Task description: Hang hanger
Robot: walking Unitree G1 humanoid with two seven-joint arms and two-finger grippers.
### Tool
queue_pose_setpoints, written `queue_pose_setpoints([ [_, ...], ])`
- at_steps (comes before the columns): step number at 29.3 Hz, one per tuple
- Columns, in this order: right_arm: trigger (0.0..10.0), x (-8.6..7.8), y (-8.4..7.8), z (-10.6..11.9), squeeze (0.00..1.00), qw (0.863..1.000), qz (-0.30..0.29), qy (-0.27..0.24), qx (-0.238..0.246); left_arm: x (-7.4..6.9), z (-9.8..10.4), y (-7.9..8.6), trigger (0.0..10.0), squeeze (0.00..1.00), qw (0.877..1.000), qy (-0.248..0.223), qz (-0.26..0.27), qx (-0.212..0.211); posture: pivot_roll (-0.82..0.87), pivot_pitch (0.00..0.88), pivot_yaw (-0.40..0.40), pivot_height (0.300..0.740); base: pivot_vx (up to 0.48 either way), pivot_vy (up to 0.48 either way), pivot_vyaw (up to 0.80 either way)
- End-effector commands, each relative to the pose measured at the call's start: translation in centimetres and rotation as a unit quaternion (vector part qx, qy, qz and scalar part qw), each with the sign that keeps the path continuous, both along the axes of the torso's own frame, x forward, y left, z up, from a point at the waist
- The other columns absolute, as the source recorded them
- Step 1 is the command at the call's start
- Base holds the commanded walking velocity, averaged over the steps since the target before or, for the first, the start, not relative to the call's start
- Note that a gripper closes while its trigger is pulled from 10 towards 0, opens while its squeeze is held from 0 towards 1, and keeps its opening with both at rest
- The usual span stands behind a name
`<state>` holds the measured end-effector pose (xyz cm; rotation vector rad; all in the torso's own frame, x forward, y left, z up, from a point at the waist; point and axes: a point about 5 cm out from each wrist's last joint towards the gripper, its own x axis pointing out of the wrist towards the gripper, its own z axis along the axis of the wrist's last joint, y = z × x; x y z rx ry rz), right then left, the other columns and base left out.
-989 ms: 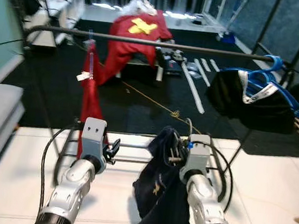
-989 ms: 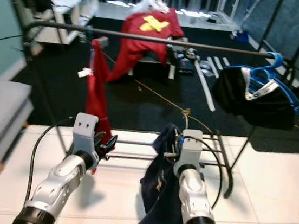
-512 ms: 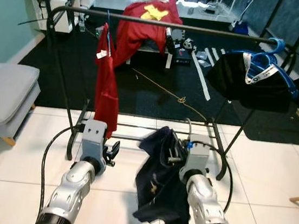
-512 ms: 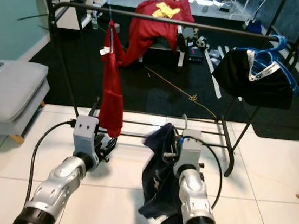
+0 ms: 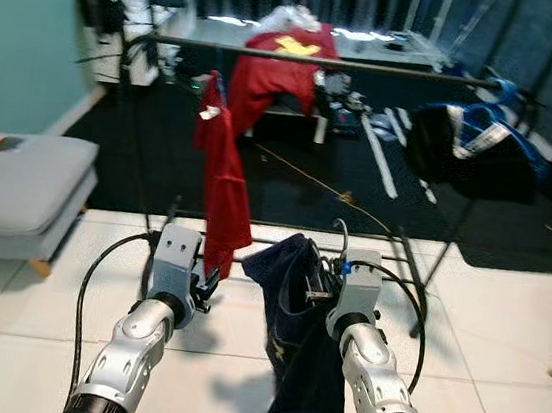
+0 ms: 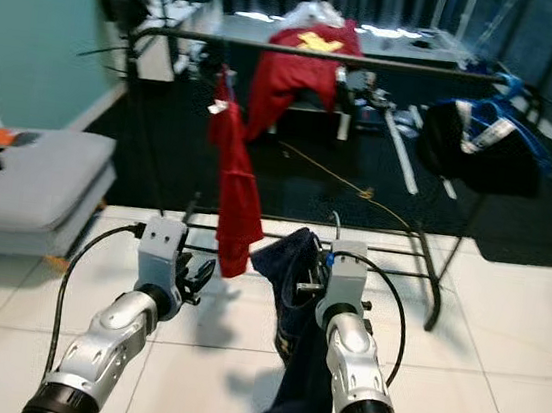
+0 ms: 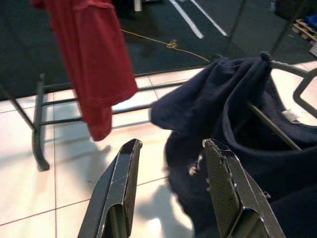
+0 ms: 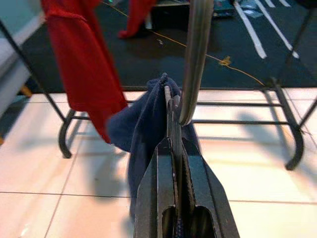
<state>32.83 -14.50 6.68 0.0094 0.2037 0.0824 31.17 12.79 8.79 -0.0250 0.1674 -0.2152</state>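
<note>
Red garment (image 5: 221, 175) on rail (image 5: 314, 61) ahead

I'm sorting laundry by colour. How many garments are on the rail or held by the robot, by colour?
Red: 1, the long red garment hanging from the black metal rail.
Black: 1, the black garment with white trim on the rail.
Navy: 1, the navy garment on a hanger held by the right gripper.
Total: 3.

Both silver arms reach forward side by side at about the same height. Left pincer (image 5: 208, 284): fingers (image 7: 121, 183) spread apart, holding nothing. Right pincer (image 5: 318, 290): fingers (image 8: 163, 173) pressed together, clamped on a hanger's (image 8: 195, 59) wire.
</note>
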Motion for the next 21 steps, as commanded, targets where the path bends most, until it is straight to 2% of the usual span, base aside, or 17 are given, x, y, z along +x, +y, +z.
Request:
queue_pose_setpoints([
  [1,10.0,0.13,0.28,0.32,0.00,1.000,0.000,-0.005,0.008,-0.01,-0.37,0.53,10.0,0.00,1.000,0.011,0.003,0.010,0.03,0.037,0.010,0.740,0.000,0.000,0.00],
  [14,10.0,-0.05,0.16,0.19,0.00,1.000,-0.006,-0.005,0.011,0.34,-0.22,0.92,10.0,0.00,1.000,0.011,0.015,0.021,0.03,0.022,0.029,0.740,0.000,0.000,0.00],
  [21,10.0,0.10,0.03,0.40,0.00,1.000,-0.006,-0.008,0.008,0.43,-0.07,0.97,10.0,0.00,1.000,0.006,0.021,0.012,0.03,0.024,0.023,0.740,0.000,0.000,0.00],
])
